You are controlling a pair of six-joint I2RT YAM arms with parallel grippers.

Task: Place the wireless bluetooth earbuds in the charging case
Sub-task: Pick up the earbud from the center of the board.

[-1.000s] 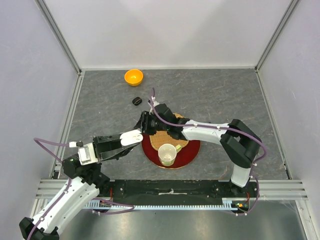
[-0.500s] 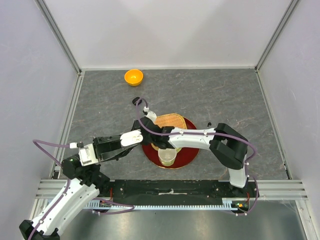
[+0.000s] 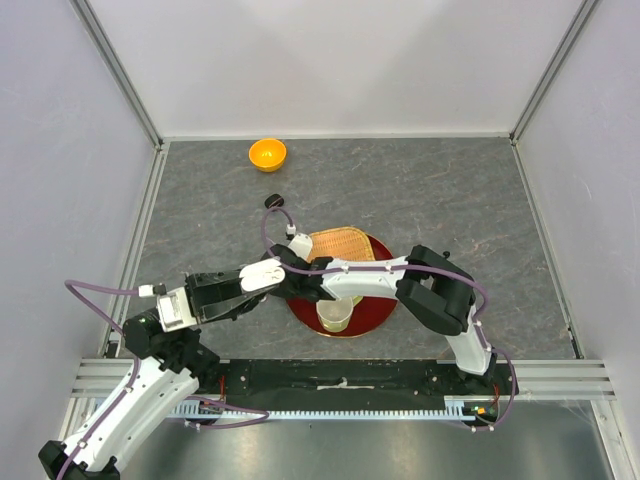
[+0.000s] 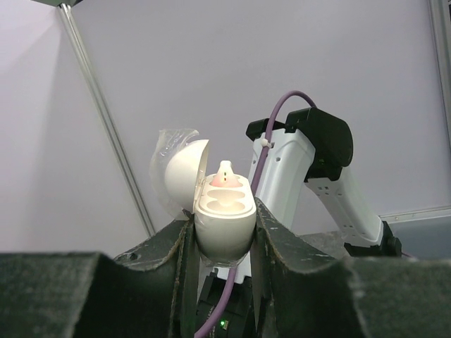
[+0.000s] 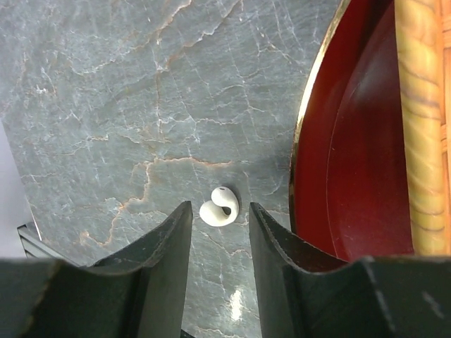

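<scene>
Nearest the bases, the left gripper is clamped on the white charging case, one finger against each side of its rounded body. The case is held upright with its lid swung open to the left. One white bud sits in the well on the far side of the case; the nearer well looks unfilled, though the angle makes that hard to confirm.

Just beside the case, the right gripper points down at the grey stone-patterned table. Its jaws stand partly apart and grip nothing. A loose white earbud lies on the table in the gap between them, with a sliver of space showing on each side. That earbud is just outside the gold rim of the red plate.

On the plate stand a translucent cup at the near side and a woven tray at the far side. Beyond them a small dark object lies on the table, too small to identify. Farthest back is an orange bowl.
</scene>
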